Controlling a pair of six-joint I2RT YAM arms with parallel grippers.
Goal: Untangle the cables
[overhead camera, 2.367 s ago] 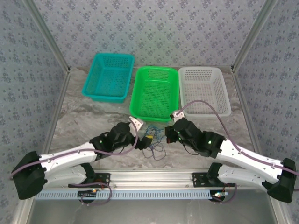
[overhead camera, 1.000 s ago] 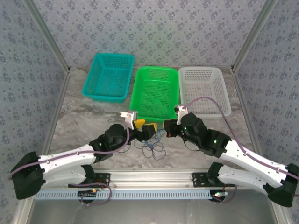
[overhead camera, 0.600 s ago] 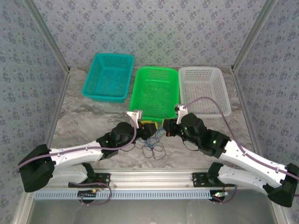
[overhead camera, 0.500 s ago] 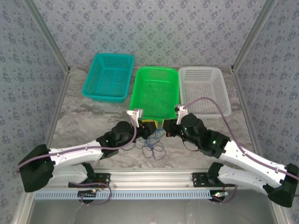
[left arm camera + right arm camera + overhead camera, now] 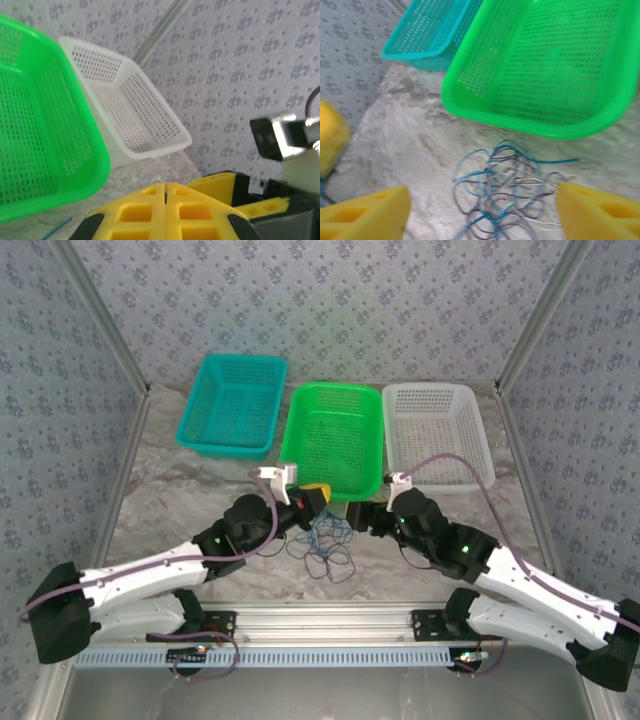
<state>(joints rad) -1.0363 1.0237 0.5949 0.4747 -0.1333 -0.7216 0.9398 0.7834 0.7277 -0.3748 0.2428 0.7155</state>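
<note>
Cables: a loose tangle of thin blue, dark and whitish wires (image 5: 327,545) is laid on the marble table (image 5: 200,490), just on the near side of the green basket (image 5: 333,440), between the two arms.
Left gripper: the left gripper (image 5: 318,497) is held over the far left part of the tangle, close to the near rim of the green basket. In the left wrist view its yellow pads (image 5: 135,212) are pressed together and no gap is seen between them. Whether a wire is pinched there cannot be told. One blue wire (image 5: 56,227) is seen on the table to the left of the pads.
Right gripper: the right gripper (image 5: 363,515) is placed at the right side of the tangle. In the right wrist view its yellow fingers (image 5: 600,210) are spread wide, and the tangle is seen on the table between them and beyond them, not touched by them.
Baskets: a teal basket (image 5: 232,405), the green basket and a white basket (image 5: 437,435) are set in a row at the far side, from left to right.
</note>
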